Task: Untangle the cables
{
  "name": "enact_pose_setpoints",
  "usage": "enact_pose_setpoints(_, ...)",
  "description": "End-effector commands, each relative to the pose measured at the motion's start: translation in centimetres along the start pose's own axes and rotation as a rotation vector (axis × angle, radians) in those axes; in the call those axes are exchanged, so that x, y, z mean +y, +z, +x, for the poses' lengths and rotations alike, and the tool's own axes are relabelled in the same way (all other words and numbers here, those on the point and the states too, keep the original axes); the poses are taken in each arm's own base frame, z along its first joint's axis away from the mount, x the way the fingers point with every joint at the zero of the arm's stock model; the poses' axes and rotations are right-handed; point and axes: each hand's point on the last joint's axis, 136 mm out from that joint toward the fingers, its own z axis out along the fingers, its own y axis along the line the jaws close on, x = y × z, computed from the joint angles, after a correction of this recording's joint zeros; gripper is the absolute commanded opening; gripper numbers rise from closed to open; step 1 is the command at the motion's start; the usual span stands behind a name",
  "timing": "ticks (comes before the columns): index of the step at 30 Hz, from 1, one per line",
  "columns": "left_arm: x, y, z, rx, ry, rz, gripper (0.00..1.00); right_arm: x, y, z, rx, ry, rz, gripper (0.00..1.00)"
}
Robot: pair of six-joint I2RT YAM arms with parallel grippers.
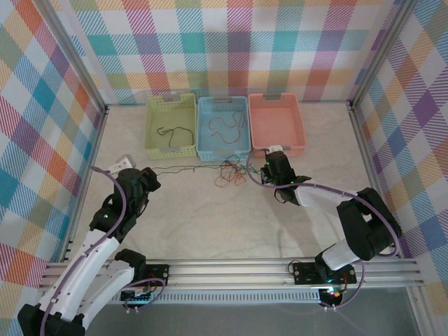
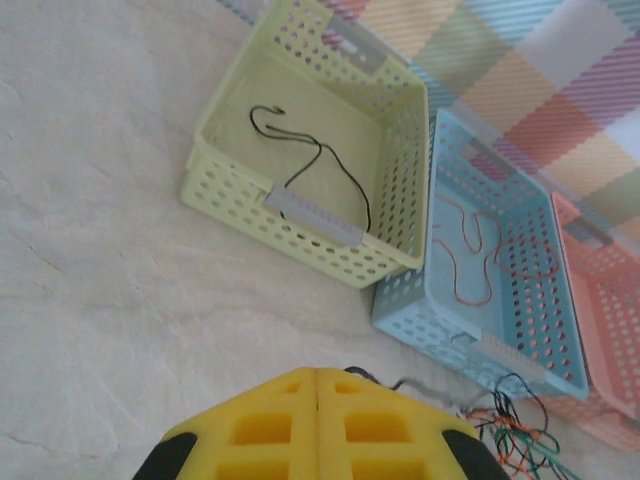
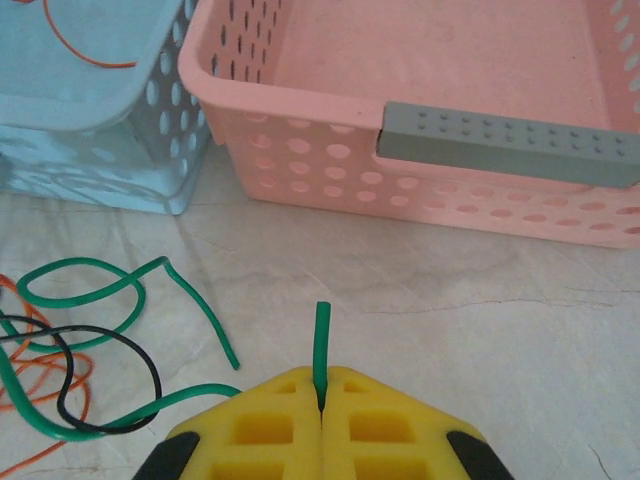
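Top view looks down from behind the arm bases (image 1: 308, 270) over the whole counter (image 1: 210, 224). Left wrist view looks past the left end effector (image 2: 317, 385), green basket (image 2: 250, 195) well ahead. Right wrist view sits low, pink basket (image 3: 300, 150) just ahead of the right end effector (image 3: 322, 385); both wrist views share the blue basket (image 2: 430, 310)

Blk/wht arms (image 1: 77, 269), purple wiring (image 1: 336, 185), yellow end effectors (image 2: 317, 375) (image 3: 322, 375).

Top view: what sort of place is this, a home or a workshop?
Most likely a robot test cell, not a home. Checked cloth walls close in a table, a left arm and a right arm are bolted to a rail at its near edge, and three baskets stand in a row.
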Motion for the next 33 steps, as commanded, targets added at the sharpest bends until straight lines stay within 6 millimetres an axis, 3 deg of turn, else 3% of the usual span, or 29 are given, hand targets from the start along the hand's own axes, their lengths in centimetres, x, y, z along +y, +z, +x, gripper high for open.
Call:
enact_pose_setpoints(1,1.4,-0.3,-0.8,-0.064,-0.029,-0.042,0.0,-1.5,-0.2,-0.1,-0.006,0.042,0.056,0.0)
enact_pose_setpoints(13,1.3,-0.9,-1.2,-0.083,-0.033,-0.029,0.0,-1.4,-0.5,-0.4,-0.033,0.057,0.028,0.0)
enact_pose_setpoints(21,2.8,-3.3,-3.3,-0.197,-0.056,-0.069,0.0,-2.5,-0.6,-0.2,-0.035,0.13,0.045,0.0)
enact_pose_setpoints(27,2.6,-3.0,-3.0,-0.182,-0.054,-0.059,0.0,-2.8,-0.6,-0.2,-0.036,0.133,0.054,0.0)
enact_pose_setpoints(30,2.1,-2.6,-2.5,-0.162,-0.051,-0.032,0.0,-2.5,-0.7,-0.5,-0.045,0.126,0.035,0.0)
enact_pose_setpoints(33,-0.7,-2.2,-1.8,-0.108,-0.006,0.11,0.0,-0.3,-1.3,-1.3,-0.065,0.056,-0.082,0.0)
